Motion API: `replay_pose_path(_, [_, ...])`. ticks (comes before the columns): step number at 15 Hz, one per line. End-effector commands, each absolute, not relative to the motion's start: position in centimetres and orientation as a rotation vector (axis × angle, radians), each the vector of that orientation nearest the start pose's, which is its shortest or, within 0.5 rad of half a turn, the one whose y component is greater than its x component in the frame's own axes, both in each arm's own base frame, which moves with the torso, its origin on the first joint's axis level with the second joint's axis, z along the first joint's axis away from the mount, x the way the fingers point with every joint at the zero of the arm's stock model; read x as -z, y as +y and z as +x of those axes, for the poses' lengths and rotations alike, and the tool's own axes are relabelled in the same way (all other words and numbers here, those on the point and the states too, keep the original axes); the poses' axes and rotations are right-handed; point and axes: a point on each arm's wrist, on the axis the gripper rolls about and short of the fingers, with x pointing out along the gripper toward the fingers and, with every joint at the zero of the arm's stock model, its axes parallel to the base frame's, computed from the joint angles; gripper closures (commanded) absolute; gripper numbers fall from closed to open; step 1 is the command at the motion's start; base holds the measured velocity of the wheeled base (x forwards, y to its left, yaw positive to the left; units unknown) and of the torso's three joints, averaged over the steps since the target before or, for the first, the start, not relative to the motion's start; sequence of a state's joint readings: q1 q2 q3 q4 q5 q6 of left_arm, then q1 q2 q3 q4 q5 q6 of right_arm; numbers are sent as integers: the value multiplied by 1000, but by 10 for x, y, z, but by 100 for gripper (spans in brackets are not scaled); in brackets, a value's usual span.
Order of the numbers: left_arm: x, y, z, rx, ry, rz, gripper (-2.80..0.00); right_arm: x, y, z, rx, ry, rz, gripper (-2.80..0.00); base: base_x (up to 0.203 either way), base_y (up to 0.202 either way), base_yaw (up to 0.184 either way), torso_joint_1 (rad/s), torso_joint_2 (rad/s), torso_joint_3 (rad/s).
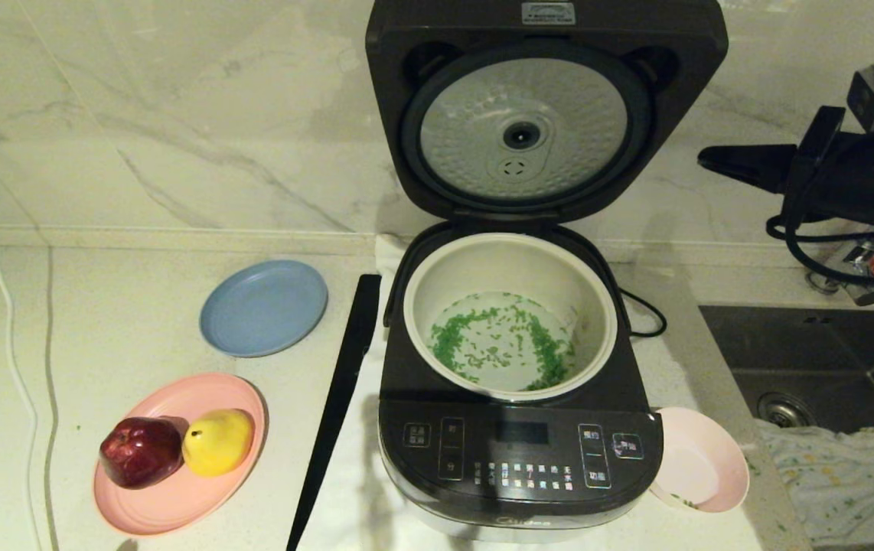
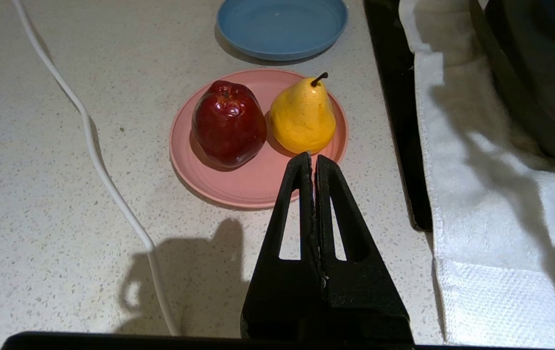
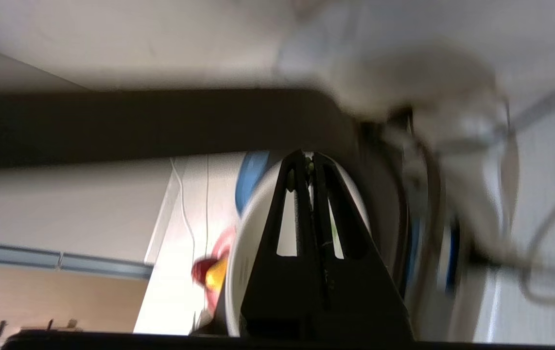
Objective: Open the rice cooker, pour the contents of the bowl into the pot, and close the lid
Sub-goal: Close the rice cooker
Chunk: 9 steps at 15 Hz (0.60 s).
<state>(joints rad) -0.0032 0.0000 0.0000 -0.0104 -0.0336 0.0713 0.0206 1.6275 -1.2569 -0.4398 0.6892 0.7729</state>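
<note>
Black, our right gripper (image 1: 712, 159) hangs pressed together, empty, right of the raised lid (image 1: 544, 107). We judge that hinged lid stiff and heavy; push its top edge. Green contents (image 1: 502, 340) lie in the pot (image 1: 510, 264).

Head cam sits high, looks forward and down at the counter (image 1: 123, 306), rice cooker (image 1: 521, 428) centred with the wall behind. Left wrist cam hangs low and close over the counter's left part, facing the pink plate (image 2: 258, 180), blue plate (image 2: 282, 26) and the white towel (image 2: 491, 204); head view shares both plates. Right wrist cam is rolled sideways, looking from the cooker's right toward the pot (image 3: 248, 253), plates beyond.
</note>
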Motion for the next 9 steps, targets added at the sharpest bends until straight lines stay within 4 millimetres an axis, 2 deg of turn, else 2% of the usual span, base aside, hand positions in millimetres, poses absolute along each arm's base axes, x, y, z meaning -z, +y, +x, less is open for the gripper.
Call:
replay_pose_path(1, [-75, -1, -22, 37, -7, 72, 0, -307, 23, 345, -706, 210, 727, 0, 0, 0, 0, 0, 0, 0])
replay_pose_path(5, [-75, -1, -22, 37, -7, 72, 0, -306, 24, 390, -726, 154, 721, 0, 0, 0, 0, 0, 0, 0])
replay_pose_path(9, [-75, -1, -22, 37, -7, 72, 0, -313, 29, 399, -772, 73, 696, 0, 0, 0, 0, 0, 0, 0])
